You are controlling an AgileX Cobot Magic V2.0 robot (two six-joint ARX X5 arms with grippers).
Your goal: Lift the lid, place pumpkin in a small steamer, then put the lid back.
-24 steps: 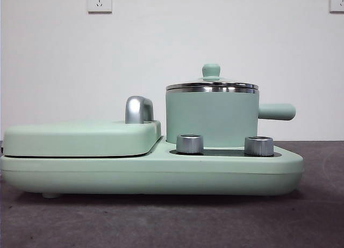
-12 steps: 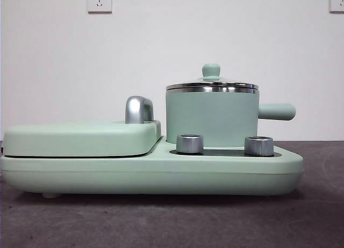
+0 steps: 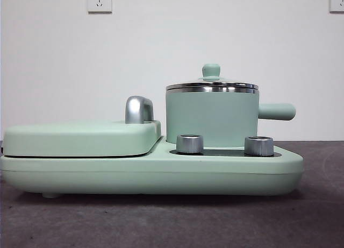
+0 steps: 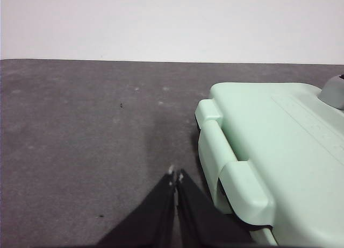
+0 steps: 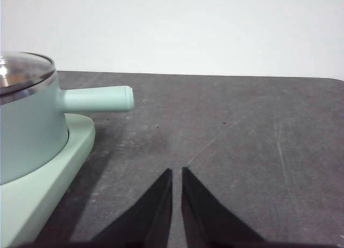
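The small steamer (image 3: 210, 119) is a mint-green pot with a side handle (image 3: 276, 111), standing on the right half of a wide mint-green appliance base (image 3: 150, 172). The lid (image 3: 212, 85), steel-rimmed with a green knob, rests on the steamer. In the right wrist view the steamer (image 5: 24, 132) and the lid (image 5: 21, 68) sit off to one side of my right gripper (image 5: 177, 172), which is shut and low over bare table. My left gripper (image 4: 176, 175) is shut beside the flat grill cover (image 4: 279, 151). The pumpkin is out of view.
A flat mint-green grill cover (image 3: 80, 137) with a chrome handle (image 3: 138, 109) fills the base's left half. Two silver knobs (image 3: 190, 143) stand in front of the steamer. Dark grey table (image 3: 161, 221) spreads around; a white wall with sockets stands behind.
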